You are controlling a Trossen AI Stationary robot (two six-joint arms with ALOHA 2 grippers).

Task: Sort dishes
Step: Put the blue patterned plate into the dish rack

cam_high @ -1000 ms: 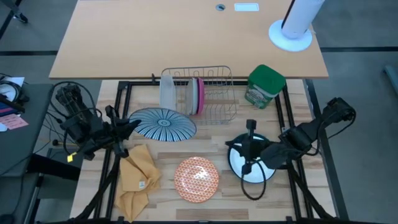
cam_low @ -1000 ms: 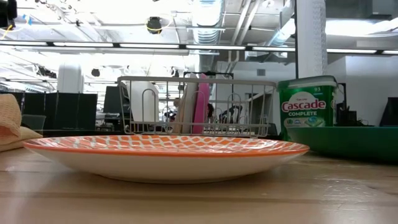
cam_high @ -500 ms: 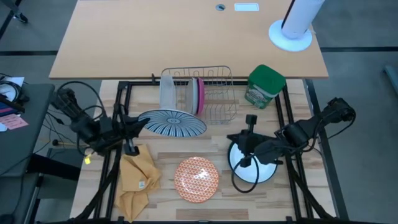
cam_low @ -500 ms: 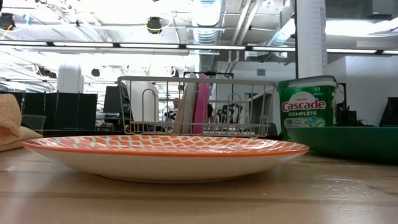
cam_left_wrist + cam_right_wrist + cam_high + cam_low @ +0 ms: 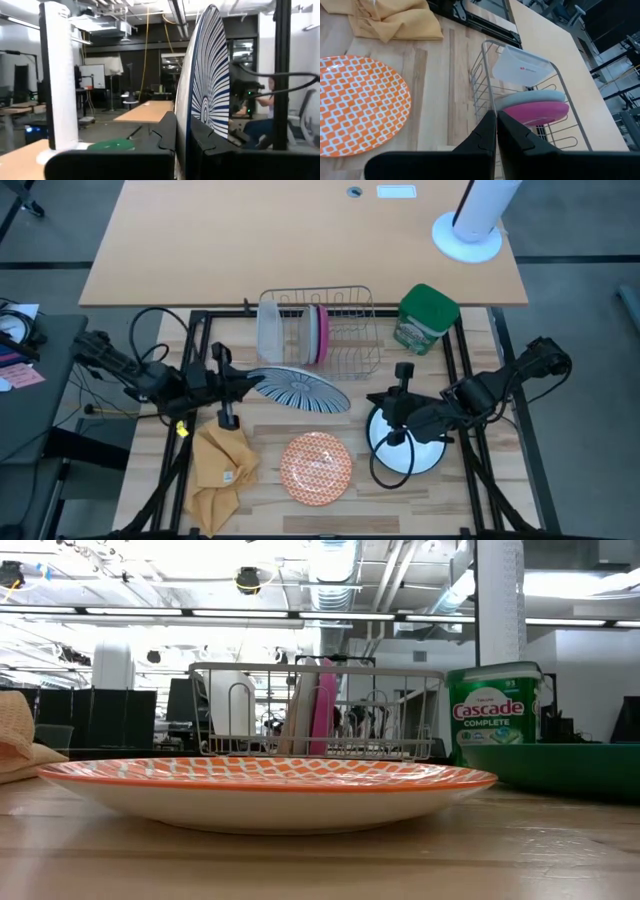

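Note:
My left gripper [image 5: 240, 383] is shut on a blue-and-white striped plate [image 5: 300, 388], held just in front of the wire rack [image 5: 322, 330]. The rack holds a frosted container [image 5: 268, 328], a grey plate [image 5: 530, 98] and a pink plate [image 5: 536, 112], all standing on edge. An orange-and-white plate [image 5: 316, 466] lies flat near the front edge. My right gripper [image 5: 388, 406] is shut and empty above the far rim of the white plate with dark green rim [image 5: 410, 450], which lies flat on the table. My left gripper pinches the striped plate's rim [image 5: 186, 131] between its two fingers, on the plate's left side [image 5: 254, 381]. The fingers come about level from the table's left. The plate is tilted, its striped face partly up, and lifted clear of the table.
A green canister [image 5: 427, 318] stands right of the rack. A yellow cloth [image 5: 222, 465] lies crumpled at the front left. A white post on a round base [image 5: 470, 230] stands on the far desk. Black frame rails [image 5: 455, 350] run along the table's sides.
My left gripper has gone toward the table's right edge with the striped plate, which has turned a little and now hangs in front of the rack. My right gripper has shifted slightly toward the far edge over the white plate, staying shut.

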